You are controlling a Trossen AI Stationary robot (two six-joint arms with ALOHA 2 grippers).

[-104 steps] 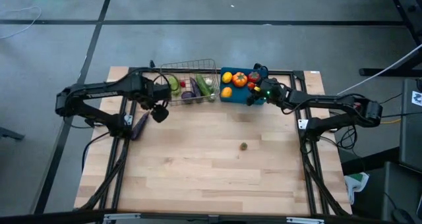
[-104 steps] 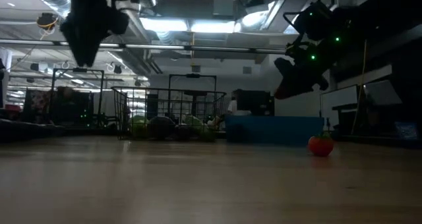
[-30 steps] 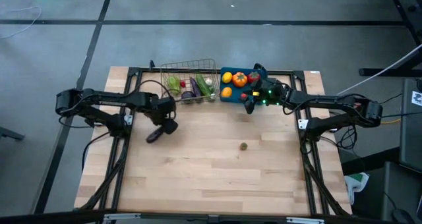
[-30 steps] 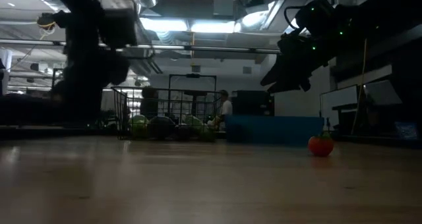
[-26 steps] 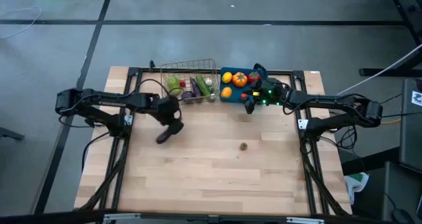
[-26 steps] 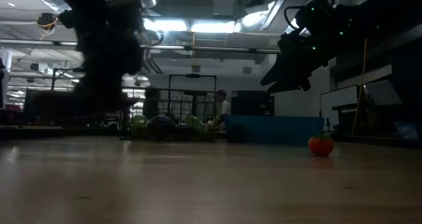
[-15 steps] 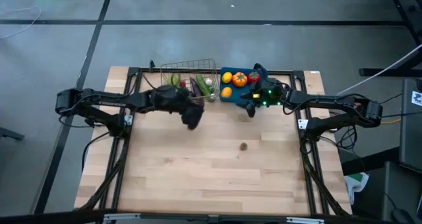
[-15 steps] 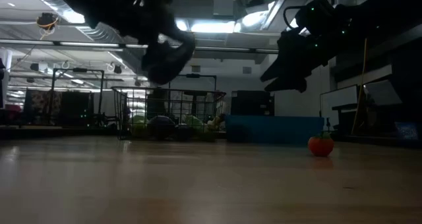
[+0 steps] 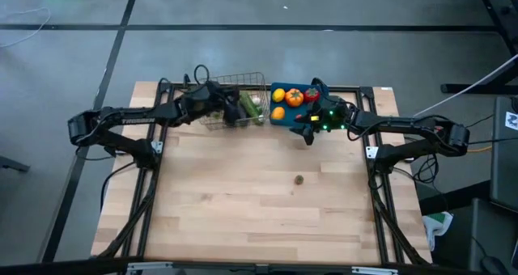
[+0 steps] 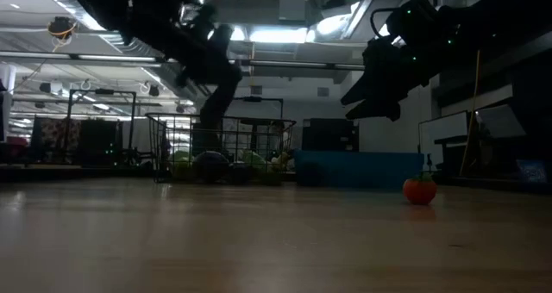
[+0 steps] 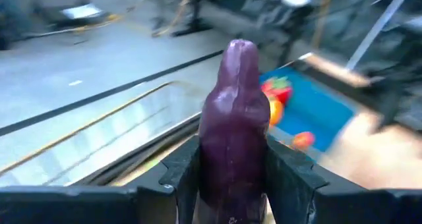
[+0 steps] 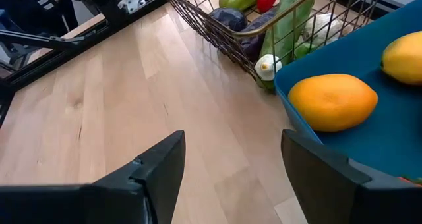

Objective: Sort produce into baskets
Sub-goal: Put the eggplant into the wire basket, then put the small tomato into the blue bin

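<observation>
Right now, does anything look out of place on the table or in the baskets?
One small piece of produce lies alone on the bare wooden table, apart from both baskets; in the low view it looks like a small red tomato. Otherwise nothing stands out: the left hand holds a purple eggplant by the wire basket.

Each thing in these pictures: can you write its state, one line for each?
left gripper: shut on a purple eggplant, above the wire basket.
right gripper: open, empty, near the blue bin.
wire basket: upright, holds green and purple vegetables.
blue bin: upright, holds an orange, lemon and tomato.
small red piece: alone on the table.
</observation>
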